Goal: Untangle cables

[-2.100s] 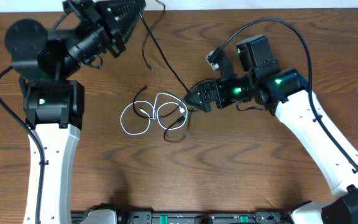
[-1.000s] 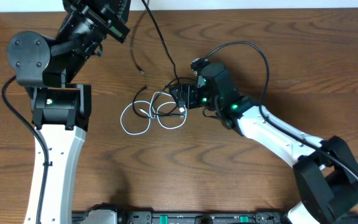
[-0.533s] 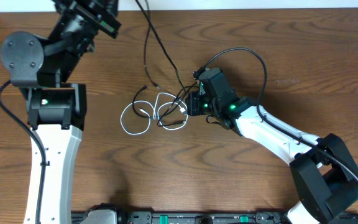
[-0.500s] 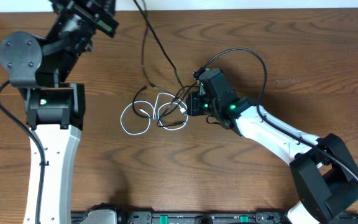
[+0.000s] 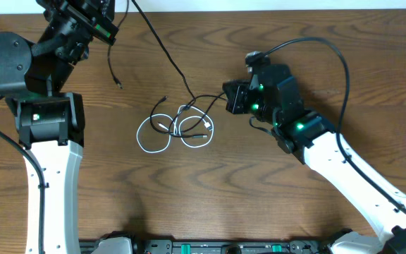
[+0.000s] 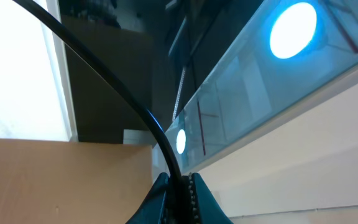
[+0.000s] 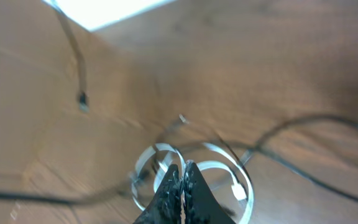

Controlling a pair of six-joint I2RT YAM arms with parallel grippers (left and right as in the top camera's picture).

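A thin black cable (image 5: 164, 60) runs from the top edge down to a tangle at mid-table. Its loose end (image 5: 118, 85) hangs free at the upper left. The white cable (image 5: 139, 134) lies coiled in loops on the wood, and black strands cross its right side. High at the far left, my left gripper (image 5: 103, 21) is shut on the black cable (image 6: 104, 74), which shows pinched between the jaws (image 6: 178, 180). My right gripper (image 5: 225, 99) is shut just right of the coil, and black strands reach its tips. In the right wrist view its closed tips (image 7: 182, 167) hover over the white loops (image 7: 237, 190).
The brown wooden table (image 5: 273, 197) carries only the cables. Its far edge runs along the top of the overhead view. Both arm bases stand at the near edge, left and right.
My right gripper closed just right of the tangle and shifted slightly toward the table's far edge, with black strands following it. My left arm swung left, carrying the black cable's loose end leftward.
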